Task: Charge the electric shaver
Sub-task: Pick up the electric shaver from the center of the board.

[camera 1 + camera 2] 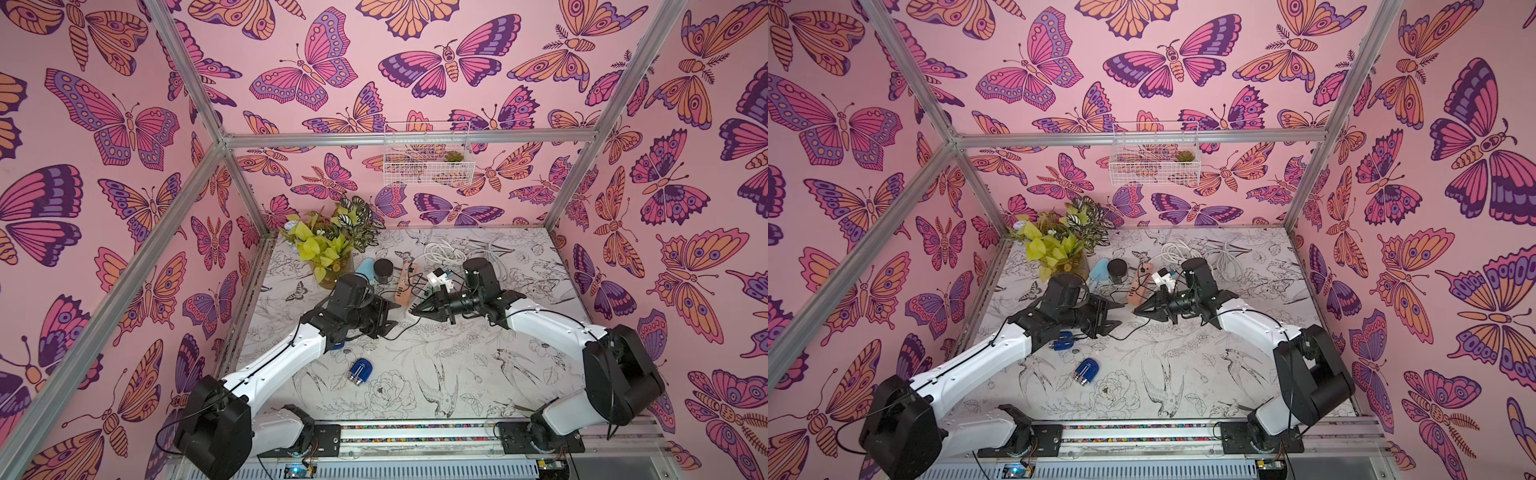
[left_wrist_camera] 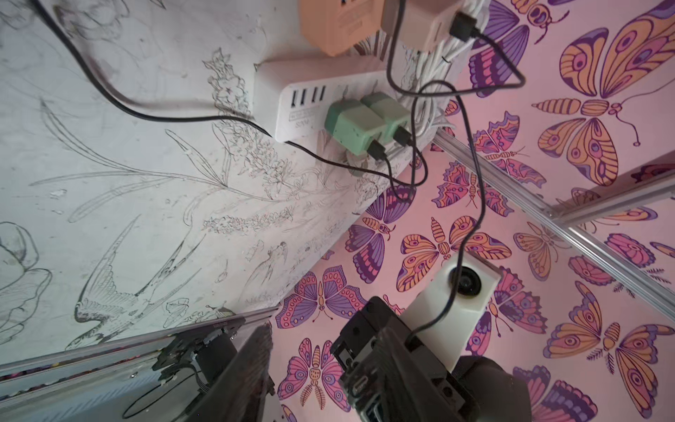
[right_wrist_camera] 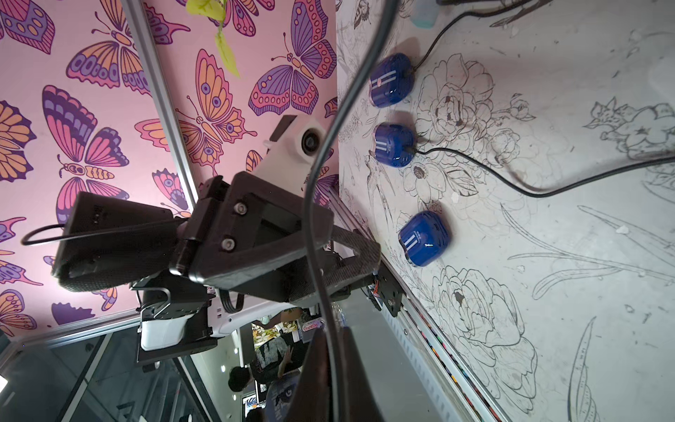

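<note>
Right hand (image 1: 412,309) tight on cable (image 3: 309,219); loose shaver (image 1: 360,371) diagonal, heads toward near-left.

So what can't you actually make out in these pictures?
- Plug end of the black cable: right wrist view, lost in the shut right gripper's blurred tip.
- Farthest blue shaver: hidden under the left arm in both top views; its neighbour half covered.
- Peach power strip: left wrist view, cut off by the frame edge.
- Free shaver's charging port: too small in every view.
</note>
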You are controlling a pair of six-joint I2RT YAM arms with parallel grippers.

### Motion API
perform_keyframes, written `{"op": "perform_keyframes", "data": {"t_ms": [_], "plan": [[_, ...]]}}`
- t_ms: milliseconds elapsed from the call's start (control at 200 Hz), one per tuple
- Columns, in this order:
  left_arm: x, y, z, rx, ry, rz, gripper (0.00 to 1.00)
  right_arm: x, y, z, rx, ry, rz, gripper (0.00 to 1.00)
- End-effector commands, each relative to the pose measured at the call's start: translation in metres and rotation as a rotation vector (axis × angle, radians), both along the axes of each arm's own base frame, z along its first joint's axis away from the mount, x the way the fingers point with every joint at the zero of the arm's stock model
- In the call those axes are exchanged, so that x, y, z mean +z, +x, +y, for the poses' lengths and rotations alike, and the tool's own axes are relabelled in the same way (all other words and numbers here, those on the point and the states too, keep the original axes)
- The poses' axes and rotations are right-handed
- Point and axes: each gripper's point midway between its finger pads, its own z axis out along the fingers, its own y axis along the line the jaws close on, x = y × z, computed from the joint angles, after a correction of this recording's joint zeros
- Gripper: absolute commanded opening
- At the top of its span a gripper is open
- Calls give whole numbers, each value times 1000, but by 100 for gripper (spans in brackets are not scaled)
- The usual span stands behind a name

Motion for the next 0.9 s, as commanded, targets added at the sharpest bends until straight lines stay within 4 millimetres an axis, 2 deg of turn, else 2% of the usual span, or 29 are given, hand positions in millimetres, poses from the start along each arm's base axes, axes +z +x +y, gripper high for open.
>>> {"op": "perform_keyframes", "data": {"t_ms": [0, 155, 285, 446, 601, 746, 891], "plan": [[5, -16, 1, -36, -17, 27, 50, 5, -6, 2, 52, -4, -36, 0], [-23, -54, 49, 99, 123, 136, 57, 4, -10, 0, 52, -7, -50, 0], [-40, -65, 69, 265, 137, 191, 58, 3, -17, -1, 58, -20, -60, 0], [-62, -79, 73, 435, 161, 332, 63, 6, -26, 1, 79, -39, -77, 0], [-90, -96, 71, 603, 187, 475, 75, 10, -28, 2, 89, -26, -78, 0], [-104, -87, 78, 738, 217, 477, 86, 13, -29, 2, 103, -19, -78, 0], [-129, -87, 88, 794, 253, 490, 88, 13, -29, 3, 108, -16, -72, 0]]}}
